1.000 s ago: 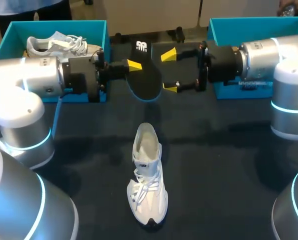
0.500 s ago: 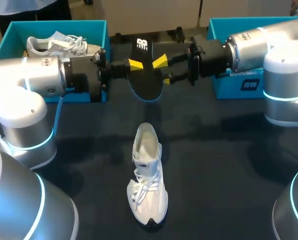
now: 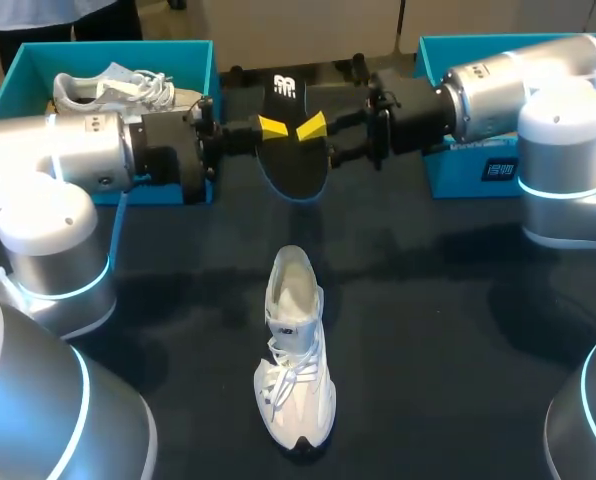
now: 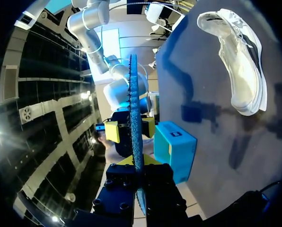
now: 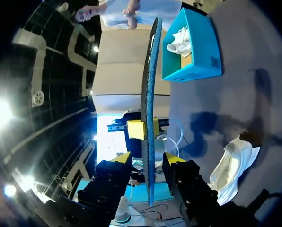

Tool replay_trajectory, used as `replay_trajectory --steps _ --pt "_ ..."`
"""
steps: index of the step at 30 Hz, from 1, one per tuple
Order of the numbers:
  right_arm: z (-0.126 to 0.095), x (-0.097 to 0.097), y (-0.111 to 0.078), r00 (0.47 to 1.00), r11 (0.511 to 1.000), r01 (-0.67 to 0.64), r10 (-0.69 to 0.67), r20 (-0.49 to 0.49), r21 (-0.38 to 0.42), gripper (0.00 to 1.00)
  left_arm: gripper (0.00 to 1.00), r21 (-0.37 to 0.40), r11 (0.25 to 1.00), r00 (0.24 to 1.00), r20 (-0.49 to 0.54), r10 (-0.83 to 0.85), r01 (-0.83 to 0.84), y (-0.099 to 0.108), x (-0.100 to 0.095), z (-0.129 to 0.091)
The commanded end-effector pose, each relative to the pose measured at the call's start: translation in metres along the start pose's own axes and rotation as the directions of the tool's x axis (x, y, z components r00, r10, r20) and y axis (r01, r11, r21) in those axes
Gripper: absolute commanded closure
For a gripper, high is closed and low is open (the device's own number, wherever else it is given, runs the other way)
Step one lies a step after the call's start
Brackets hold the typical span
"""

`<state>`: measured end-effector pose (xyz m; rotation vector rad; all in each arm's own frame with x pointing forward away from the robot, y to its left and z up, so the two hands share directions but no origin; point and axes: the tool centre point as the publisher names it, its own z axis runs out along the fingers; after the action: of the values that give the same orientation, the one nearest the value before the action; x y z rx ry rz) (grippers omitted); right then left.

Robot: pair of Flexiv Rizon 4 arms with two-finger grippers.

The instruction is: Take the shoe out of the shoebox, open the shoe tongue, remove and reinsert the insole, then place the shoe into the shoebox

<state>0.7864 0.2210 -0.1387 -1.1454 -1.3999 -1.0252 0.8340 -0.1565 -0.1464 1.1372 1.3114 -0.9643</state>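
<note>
Table (image 3: 428, 330) bears shoe (image 3: 296, 350); left hand (image 3: 271, 128) grips insole (image 3: 290, 155) (aloft).

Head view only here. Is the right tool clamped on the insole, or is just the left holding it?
Observer: Not clamped. The right wrist view shows the right tool open, with a gap between each finger and the insole.
Operator: And the left?
Observer: The left wrist view shows the left tool shut on the insole, which is seen edge-on with a finger against each face.
</note>
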Motion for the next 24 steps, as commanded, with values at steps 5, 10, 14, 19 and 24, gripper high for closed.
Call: replay_trajectory --steps 5,10,14,19,24 --pt "0.006 0.000 -0.001 1.000 1.000 0.017 -0.017 -0.005 -0.002 0.51 1.00 -0.004 1.000 1.000 -0.007 -0.003 0.002 0.002 0.002 0.004" --pt "0.011 0.000 0.000 1.000 1.000 0.021 -0.021 -0.003 0.000 0.52 1.00 -0.010 1.000 1.000 -0.008 -0.002 0.002 0.002 0.002 0.004" --pt "0.013 0.000 0.000 1.000 1.000 0.024 -0.024 0.001 -0.003 0.57 1.00 -0.014 1.000 1.000 -0.011 -0.005 0.005 0.002 0.002 0.003" --pt "0.015 0.000 -0.001 1.000 0.999 0.031 -0.031 0.003 -0.008 0.62 1.00 -0.016 1.000 1.000 -0.016 -0.012 0.011 0.002 0.002 0.002" --pt "0.016 0.000 -0.003 0.999 0.999 0.039 -0.039 0.009 -0.013 0.65 1.00 -0.014 1.000 1.000 -0.025 -0.015 0.014 0.001 0.000 0.001"
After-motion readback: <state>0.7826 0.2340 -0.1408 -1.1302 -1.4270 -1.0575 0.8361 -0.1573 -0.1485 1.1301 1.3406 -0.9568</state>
